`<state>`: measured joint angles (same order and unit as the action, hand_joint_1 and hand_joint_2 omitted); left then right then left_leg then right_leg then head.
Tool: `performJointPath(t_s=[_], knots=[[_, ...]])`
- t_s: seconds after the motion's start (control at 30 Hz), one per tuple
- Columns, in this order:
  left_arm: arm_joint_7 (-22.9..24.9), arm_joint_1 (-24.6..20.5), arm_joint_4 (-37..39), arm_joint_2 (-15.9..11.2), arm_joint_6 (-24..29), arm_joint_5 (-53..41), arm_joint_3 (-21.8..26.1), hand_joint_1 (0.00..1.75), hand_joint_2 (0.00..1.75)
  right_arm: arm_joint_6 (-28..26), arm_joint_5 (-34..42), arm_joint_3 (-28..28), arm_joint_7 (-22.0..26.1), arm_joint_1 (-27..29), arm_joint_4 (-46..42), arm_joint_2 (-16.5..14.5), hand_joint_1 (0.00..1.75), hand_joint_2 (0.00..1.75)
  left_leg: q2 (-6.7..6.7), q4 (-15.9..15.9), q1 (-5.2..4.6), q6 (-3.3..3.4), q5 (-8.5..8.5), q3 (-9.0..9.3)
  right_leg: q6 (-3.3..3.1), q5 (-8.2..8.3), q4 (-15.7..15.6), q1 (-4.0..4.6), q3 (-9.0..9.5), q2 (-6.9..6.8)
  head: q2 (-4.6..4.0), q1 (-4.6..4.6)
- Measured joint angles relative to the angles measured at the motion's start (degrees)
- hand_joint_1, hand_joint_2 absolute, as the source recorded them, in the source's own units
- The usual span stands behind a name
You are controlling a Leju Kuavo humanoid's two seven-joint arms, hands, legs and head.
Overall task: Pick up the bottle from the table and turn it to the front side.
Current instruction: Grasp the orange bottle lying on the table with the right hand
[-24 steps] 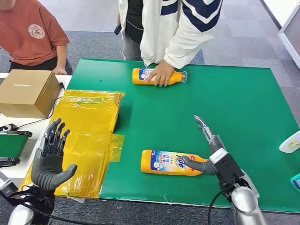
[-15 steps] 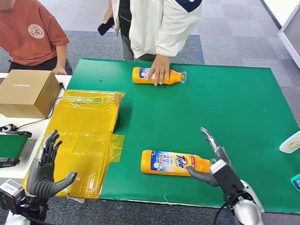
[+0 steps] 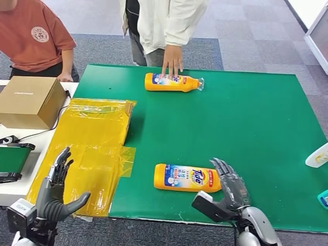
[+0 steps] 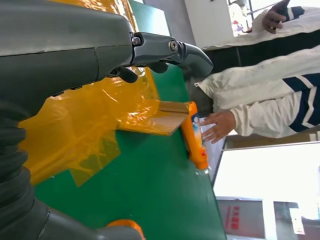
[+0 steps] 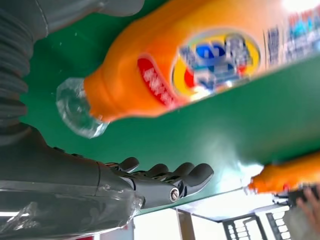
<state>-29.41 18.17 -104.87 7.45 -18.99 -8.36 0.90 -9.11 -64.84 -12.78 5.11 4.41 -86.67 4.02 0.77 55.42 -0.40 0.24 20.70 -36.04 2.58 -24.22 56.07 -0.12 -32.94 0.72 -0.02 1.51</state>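
An orange Tide bottle (image 3: 185, 178) lies on its side near the front of the green mat (image 3: 251, 118), label up, clear cap toward my right hand (image 3: 229, 188). That hand sits at the neck end with its fingers spread. In the right wrist view the bottle (image 5: 170, 75) and its cap (image 5: 75, 110) lie between thumb and fingers (image 5: 170, 182), a gap on both sides. My left hand (image 3: 56, 190) hovers open at the lower left. A second orange bottle (image 3: 172, 82) lies at the far edge, a person's hand (image 3: 172, 61) at its far side.
Crumpled yellow plastic (image 3: 95, 143) covers the mat's left part under my left hand. A cardboard box (image 3: 31, 100) stands on the white table at the left. A white bottle (image 3: 319, 155) and a teal object (image 3: 324, 199) sit at the right edge. Two people stand behind the table.
My right hand has turned over and drawn back toward the front edge by the bottle's cap. My left hand has dropped lower. The person's hand has drawn back to the far side of the far bottle.
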Motion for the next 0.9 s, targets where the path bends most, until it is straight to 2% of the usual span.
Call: performJointPath(t_s=[0.37,0.6,0.9], knots=[[1.0,-4.5,0.1,-2.0,1.0,3.7,-7.0,0.00,1.75,-3.1,-12.2,-11.4,-3.6,-11.2,17.0,-2.5,0.00,1.75,0.00,0.0,0.01,0.03,-0.06,0.02,0.00,0.04,0.0,0.00,0.00,0.00,0.01,-0.01],[1.0,-5.2,0.0,-3.0,-0.5,6.5,-9.4,0.00,1.75,-3.4,-13.5,-15.4,-4.3,-17.6,25.0,-3.6,0.00,1.75,-0.01,0.0,0.01,0.02,-0.05,0.12,-0.01,0.03,0.0,0.00,0.06,0.01,0.00,0.00],[0.7,-4.8,-0.4,-3.8,-0.8,7.0,-12.2,0.00,1.75,-2.7,-12.7,-16.2,-6.2,-20.1,27.9,-3.7,0.00,1.75,-0.01,0.0,0.01,0.00,-0.03,0.41,-0.04,0.02,0.0,0.00,0.06,0.01,0.00,0.00]])
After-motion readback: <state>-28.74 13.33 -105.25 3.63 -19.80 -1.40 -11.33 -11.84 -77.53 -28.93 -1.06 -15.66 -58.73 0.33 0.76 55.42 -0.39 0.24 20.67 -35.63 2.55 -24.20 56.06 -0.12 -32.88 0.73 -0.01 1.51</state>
